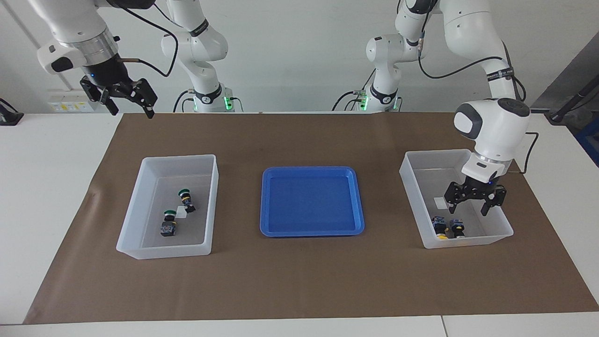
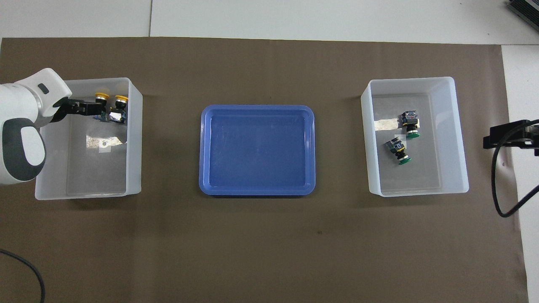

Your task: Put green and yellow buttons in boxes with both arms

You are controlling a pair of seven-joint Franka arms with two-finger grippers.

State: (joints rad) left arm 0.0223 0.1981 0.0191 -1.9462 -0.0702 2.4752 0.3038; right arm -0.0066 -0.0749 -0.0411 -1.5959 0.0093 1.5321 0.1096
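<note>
Brown paper covers the worktop, where yellow buttons (image 1: 448, 228) lie in the box (image 1: 503, 229) at the left arm's end, greens (image 1: 178, 210) in the other; left end effector (image 1: 474, 200), spread and empty, should rise straight, clear of walls, while right end effector (image 1: 126, 98) waits open.

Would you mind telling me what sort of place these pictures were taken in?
Most likely a robotics lab or test cell: two white arms bolted at a white table, a brown mat laid out as a workspace, and a blue tray between two plastic boxes holding push-button switches.
</note>
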